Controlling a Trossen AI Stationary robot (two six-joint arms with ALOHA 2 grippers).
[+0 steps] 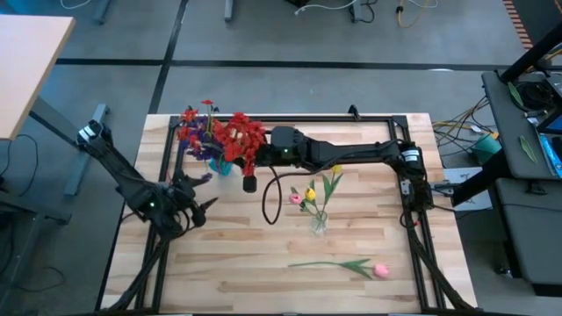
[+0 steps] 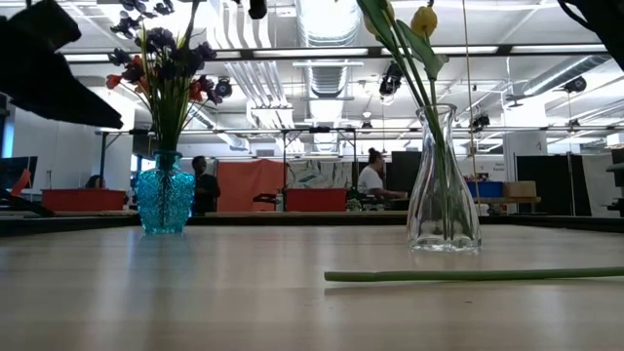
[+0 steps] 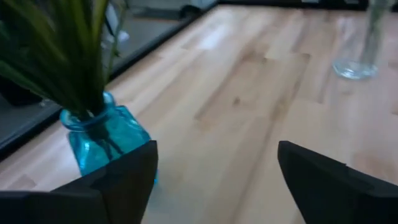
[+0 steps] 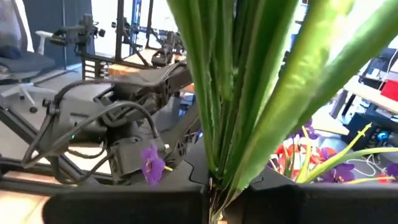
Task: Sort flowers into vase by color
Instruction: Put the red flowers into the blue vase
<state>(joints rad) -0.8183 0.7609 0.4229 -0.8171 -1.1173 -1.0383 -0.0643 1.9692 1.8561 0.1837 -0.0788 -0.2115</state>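
Right gripper (image 1: 248,183) clamped on red flower stems (image 4: 217,93) — beside blue vase (image 1: 219,164), left gripper (image 1: 198,195) spread open nearby

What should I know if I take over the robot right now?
Left tool: open, empty, beside the blue vase.
Right tool: shut on a red flower bunch, held above the blue vase.
Blue vase: already holds red and purple flowers.
Clear vase: holds two yellow flowers and a small pink one.
Left to do: lower the red bunch into the blue vase, then pick up the pink flower lying on the table, probably for the clear vase.
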